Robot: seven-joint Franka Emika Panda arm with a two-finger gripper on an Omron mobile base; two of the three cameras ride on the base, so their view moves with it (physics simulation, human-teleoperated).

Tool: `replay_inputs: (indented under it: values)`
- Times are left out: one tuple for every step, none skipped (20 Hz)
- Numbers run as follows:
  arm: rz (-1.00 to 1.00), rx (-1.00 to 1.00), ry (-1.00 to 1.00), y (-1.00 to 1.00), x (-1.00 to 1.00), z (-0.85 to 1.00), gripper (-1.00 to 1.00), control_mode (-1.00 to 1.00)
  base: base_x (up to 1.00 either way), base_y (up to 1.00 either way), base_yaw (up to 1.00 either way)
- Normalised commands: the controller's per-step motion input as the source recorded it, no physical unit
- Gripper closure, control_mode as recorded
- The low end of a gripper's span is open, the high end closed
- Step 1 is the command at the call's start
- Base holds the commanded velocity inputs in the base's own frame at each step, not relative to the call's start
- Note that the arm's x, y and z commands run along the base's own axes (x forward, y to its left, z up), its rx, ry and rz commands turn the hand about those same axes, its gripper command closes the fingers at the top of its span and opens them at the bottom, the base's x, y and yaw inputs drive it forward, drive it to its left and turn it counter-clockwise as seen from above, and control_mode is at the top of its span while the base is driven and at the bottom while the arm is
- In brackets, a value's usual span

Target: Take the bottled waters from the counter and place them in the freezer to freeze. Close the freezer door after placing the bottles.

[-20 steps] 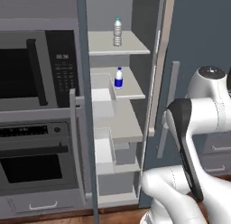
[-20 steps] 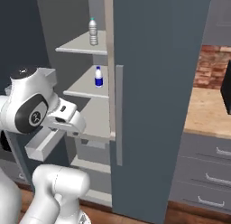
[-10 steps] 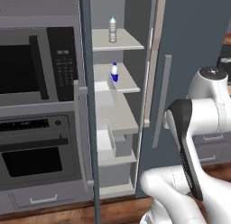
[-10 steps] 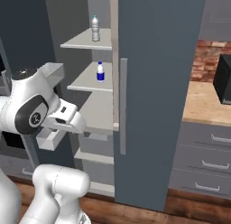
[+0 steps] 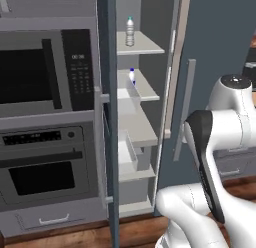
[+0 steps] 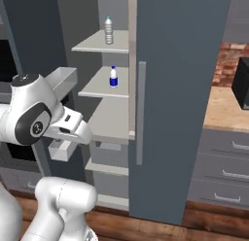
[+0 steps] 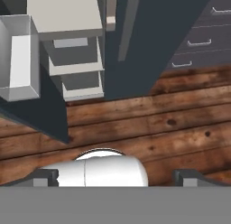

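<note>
Gripper [image 7: 118, 178]: spread wide, clasping nothing, aimed down at the plank floor [image 7: 158, 128] in front of the appliance, fingertips low at the bottom corners of the hand view.

Whole picture shifted in both base views against a second ago, so a drive of the base rather than any move of the things. Still some of the tan counter [image 6: 219, 109] at the right edge of the right base view, with a black appliance on it.

Freezer [image 6: 180, 65] at centre frame, tall and slate blue, with its pale shelves exposed at upper centre. Freezer door [image 5: 108, 142] swung out and seen edge-on, running top to bottom just left of centre in the left base view, with white bins [image 7: 18, 56] on its inner face. Not yet shut.

Both bottled waters already inside and unchanged in place: clear teal-capped bottle [image 6: 109, 31] upright on the top shelf [image 6: 92, 43], blue-labelled bottle [image 6: 113, 77] upright on the shelf below [image 6: 97, 89], half hidden by a door bin in the left base view.

Judging from this: placing done, hand free, only the door left. Probably repositioning for a push on that open panel. Worth watching for the arm's elbow close to the bins.
</note>
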Motion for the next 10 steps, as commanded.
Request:
replay_inputs:
  values:
    - [0.00,0.00,0.00,0.00,0.00,0.00,-1.00,1.00,0.00,0.49,-0.08]
    - [0.00,0.00,0.00,0.00,0.00,0.00,-1.00,1.00,0.00,0.48,-0.07]
    - [0.00,0.00,0.00,0.00,0.00,0.00,-1.00,1.00,0.00,0.47,-0.07]
    - [0.00,0.00,0.00,0.00,0.00,0.00,-1.00,1.00,0.00,0.46,-0.09]
    - [0.00,0.00,0.00,0.00,0.00,0.00,-1.00,1.00,0.11,0.45,-0.09]
    - [0.00,0.00,0.00,0.00,0.00,0.00,-1.00,1.00,0.11,0.49,-0.08]
    - [0.00,0.00,0.00,0.00,0.00,0.00,-1.00,1.00,0.11,0.41,-0.06]
    - [0.00,0.00,0.00,0.00,0.00,0.00,-1.00,1.00,0.00,0.33,-0.01]
    - [0.00,0.00,0.00,0.00,0.00,0.00,-1.00,1.00,0.00,0.25,0.00]
    - [0.00,0.00,0.00,0.00,0.00,0.00,-1.00,1.00,0.00,0.26,0.00]
